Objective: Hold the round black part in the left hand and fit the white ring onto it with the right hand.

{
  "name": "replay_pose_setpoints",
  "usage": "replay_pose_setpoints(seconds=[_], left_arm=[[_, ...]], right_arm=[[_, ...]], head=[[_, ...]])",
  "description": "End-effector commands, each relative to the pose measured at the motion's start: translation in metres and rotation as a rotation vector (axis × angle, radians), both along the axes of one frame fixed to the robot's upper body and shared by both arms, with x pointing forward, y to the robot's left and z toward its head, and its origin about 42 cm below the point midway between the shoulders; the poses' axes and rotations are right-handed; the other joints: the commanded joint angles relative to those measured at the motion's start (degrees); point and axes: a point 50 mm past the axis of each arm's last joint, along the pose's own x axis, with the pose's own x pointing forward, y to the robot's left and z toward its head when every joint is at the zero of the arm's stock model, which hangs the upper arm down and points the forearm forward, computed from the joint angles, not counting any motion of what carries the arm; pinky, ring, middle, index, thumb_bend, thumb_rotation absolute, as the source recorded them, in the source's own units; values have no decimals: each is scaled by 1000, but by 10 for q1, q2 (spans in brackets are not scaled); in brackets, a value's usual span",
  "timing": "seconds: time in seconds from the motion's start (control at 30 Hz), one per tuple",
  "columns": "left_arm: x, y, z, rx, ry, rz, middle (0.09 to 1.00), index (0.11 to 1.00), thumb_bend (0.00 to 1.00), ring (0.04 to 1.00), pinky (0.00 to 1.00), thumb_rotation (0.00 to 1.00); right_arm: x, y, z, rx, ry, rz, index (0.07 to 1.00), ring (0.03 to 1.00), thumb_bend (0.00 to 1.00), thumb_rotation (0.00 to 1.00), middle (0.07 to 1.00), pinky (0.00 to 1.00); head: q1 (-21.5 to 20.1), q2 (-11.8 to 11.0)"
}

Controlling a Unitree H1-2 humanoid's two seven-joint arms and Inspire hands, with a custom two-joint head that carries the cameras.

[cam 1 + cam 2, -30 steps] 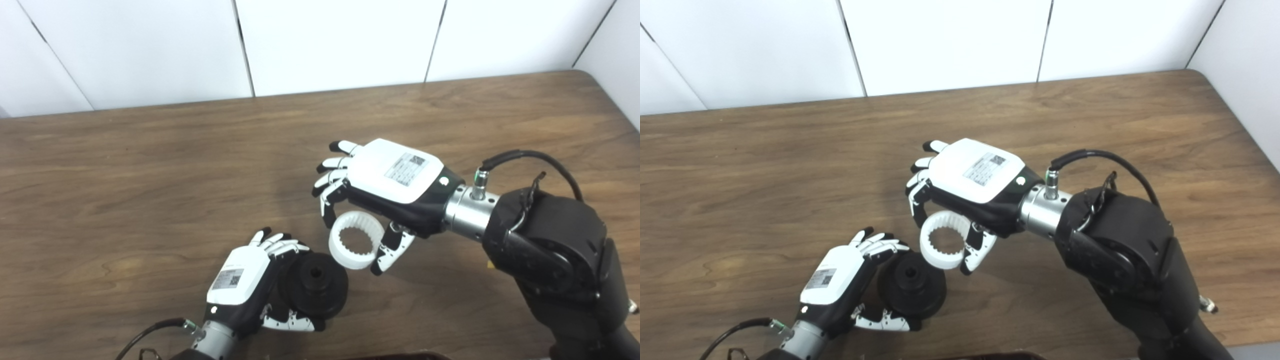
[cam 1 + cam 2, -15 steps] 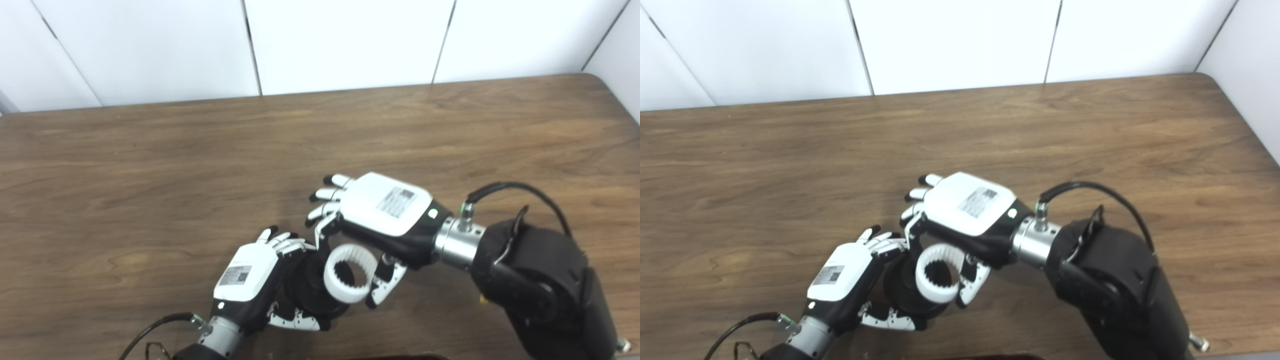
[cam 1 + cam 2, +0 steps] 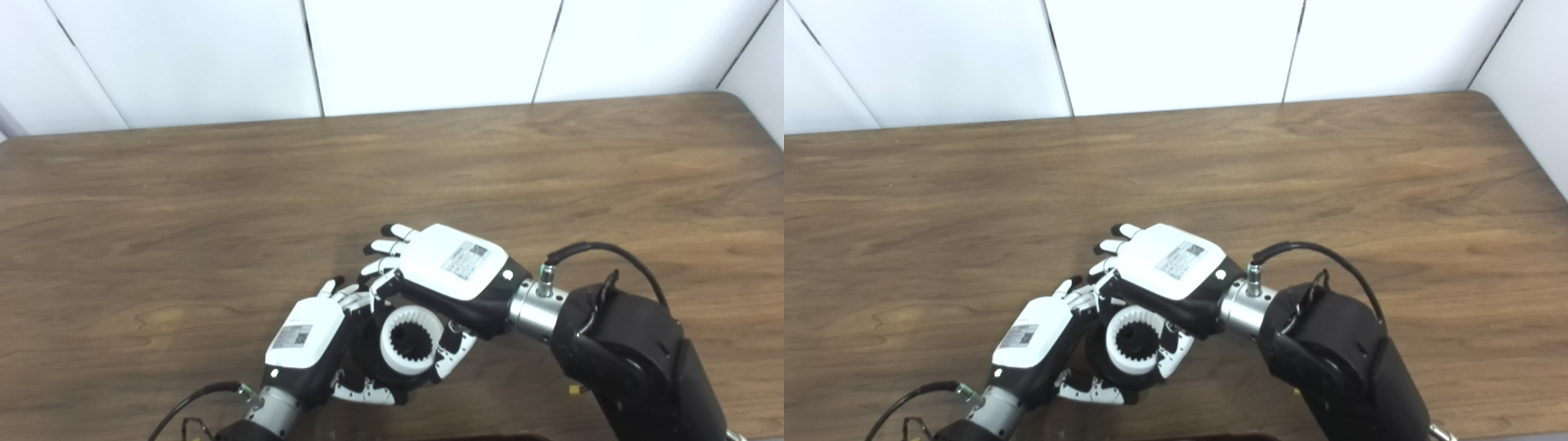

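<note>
My left hand (image 3: 306,343) is shut on the round black part (image 3: 375,373), holding it near the table's front edge with its face turned up and right. My right hand (image 3: 450,272) is shut on the white toothed ring (image 3: 409,348) between thumb and fingers. The ring sits over the middle of the black part, and the part's dark hub shows through the ring's hole. The same pair shows in the right eye view, ring (image 3: 1133,346) against the black part (image 3: 1102,367). I cannot tell how deep the ring sits.
The brown wooden table (image 3: 184,202) spreads behind and to both sides of the hands. White wall panels (image 3: 429,55) stand along its far edge. My right forearm (image 3: 618,355) crosses the front right part of the table.
My right hand has carried the white ring down and left, from beside the black part to over its middle. The left hand has kept hold of the black part. The camera has shifted slightly.
</note>
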Motion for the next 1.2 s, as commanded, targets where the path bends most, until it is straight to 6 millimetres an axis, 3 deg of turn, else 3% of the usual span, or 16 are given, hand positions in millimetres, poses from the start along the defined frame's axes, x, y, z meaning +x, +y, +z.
replay_pose_setpoints(seconds=[0.0,0.8,1.17], left_arm=[[-1,-5,2,9,-5,-22,824,484,524,897,1000,63],[-1,-14,7,14,-33,-35,817,485,524,876,993,63],[-6,-13,11,0,-14,-21,820,484,524,888,1000,64]], right_arm=[[1,3,7,15,-52,15,485,934,519,136,829,1000],[11,13,-2,26,-45,30,484,923,519,133,828,1000],[22,0,-12,68,-32,4,484,920,521,131,812,1000]], head=[[1,1],[16,4],[19,12]])
